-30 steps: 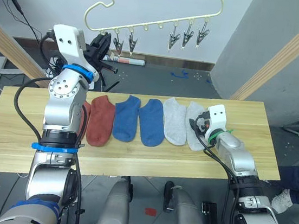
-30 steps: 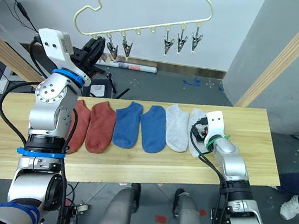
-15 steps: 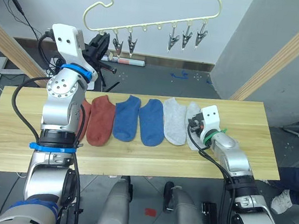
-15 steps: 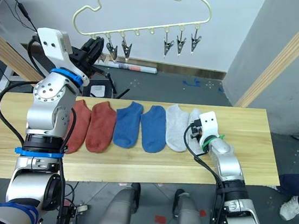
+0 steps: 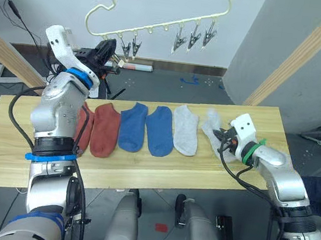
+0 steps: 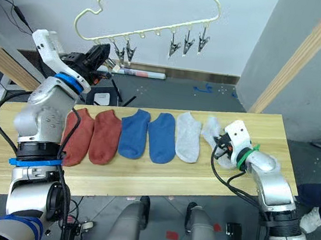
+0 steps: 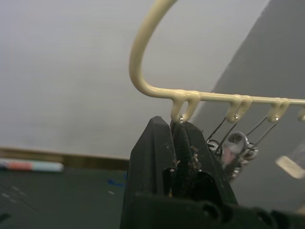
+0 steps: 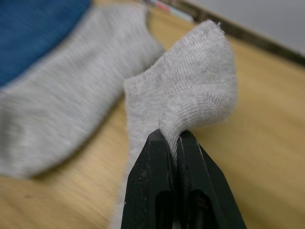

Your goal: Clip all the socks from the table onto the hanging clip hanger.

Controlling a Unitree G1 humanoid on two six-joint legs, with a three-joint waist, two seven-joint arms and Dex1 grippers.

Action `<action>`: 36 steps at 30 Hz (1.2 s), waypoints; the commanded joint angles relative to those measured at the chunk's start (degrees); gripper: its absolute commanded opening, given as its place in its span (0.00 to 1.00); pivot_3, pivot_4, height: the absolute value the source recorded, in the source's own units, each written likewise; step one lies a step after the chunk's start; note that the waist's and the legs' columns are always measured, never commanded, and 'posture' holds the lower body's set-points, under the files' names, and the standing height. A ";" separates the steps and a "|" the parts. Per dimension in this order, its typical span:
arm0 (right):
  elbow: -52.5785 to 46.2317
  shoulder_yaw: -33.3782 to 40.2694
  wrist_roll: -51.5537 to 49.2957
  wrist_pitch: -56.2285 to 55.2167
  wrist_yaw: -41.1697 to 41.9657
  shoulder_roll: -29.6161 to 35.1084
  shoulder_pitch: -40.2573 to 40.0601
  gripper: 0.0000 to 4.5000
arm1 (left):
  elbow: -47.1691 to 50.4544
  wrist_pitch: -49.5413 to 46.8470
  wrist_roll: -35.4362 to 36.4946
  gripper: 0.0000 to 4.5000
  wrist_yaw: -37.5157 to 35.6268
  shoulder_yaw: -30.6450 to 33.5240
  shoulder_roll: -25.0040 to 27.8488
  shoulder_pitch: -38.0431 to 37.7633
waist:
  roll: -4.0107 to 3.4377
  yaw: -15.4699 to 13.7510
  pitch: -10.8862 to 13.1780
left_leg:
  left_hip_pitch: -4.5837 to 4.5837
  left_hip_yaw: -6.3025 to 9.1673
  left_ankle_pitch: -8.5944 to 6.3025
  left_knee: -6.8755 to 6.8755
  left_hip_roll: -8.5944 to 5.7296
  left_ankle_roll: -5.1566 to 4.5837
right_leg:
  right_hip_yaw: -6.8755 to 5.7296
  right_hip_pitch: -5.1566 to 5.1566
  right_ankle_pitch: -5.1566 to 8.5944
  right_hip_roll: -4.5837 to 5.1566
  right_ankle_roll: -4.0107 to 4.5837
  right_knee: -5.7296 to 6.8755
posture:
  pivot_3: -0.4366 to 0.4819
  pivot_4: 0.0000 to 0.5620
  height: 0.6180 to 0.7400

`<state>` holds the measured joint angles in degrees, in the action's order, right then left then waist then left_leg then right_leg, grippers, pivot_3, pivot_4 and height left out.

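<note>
First pickup under way: right gripper (image 8: 172,143) pinched shut on soft light-grey ankle sock (image 8: 190,95), left gripper (image 7: 177,131) clamping a small grey metal clip on pale-yellow wire hanger (image 5: 157,5); next, lifting to that clip.

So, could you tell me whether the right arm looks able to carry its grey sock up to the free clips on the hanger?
Probably yes: the right end effector holds the grey sock, and nothing stands between it and the free clips.
</note>
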<state>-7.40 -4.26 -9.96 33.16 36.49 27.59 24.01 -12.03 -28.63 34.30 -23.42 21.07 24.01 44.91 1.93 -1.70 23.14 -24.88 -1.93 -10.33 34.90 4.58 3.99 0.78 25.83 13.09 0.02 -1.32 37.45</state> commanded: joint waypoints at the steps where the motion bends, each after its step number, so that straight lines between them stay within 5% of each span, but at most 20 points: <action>1: -11.51 -1.48 -10.81 10.32 3.16 -4.43 2.57 0.00 | -1.10 -19.98 16.90 0.00 -1.14 7.91 1.96 -0.34 | 0.00 0.64 0.00 | 0.05 0.02 0.00 0.02 0.00 0.01 | 0.00 0.01 0.00 -0.01 0.00 0.16 | 0.67 0.70 1.00; 11: -4.37 -3.27 -17.57 19.02 -4.32 -23.46 13.93 0.00 | 1.39 -35.87 30.90 0.00 2.68 11.06 3.81 -0.21 | 0.02 0.24 -0.01 | 0.02 0.16 0.02 0.13 -0.05 -0.04 | -0.12 0.08 0.01 0.07 0.00 0.48 | 0.69 0.68 1.00; 33: 5.58 -1.86 -18.55 15.69 -4.81 -29.27 23.49 0.00 | 6.94 -32.09 32.85 0.00 2.15 9.29 4.13 -3.60 | 0.05 0.05 -0.03 | -0.12 0.23 0.03 0.07 -0.04 0.00 | -0.25 0.14 0.00 0.10 0.03 0.44 | 0.69 0.67 1.00; 36: 6.15 -2.66 -17.58 14.72 -4.98 -29.13 23.21 0.00 | 7.24 -31.62 33.85 0.19 1.82 9.45 3.95 -3.55 | 0.05 0.04 -0.03 | -0.14 0.23 0.03 0.07 -0.04 0.01 | -0.25 0.16 0.00 0.10 0.03 0.44 | 0.69 0.67 1.00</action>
<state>-0.37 -6.02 -27.69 49.34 31.41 -0.96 46.41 -6.98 -60.83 67.40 -20.72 30.56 27.55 41.67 1.98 -1.66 23.11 -25.04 -1.69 -10.31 34.97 4.54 3.99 0.51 26.02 13.09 0.12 -1.29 37.89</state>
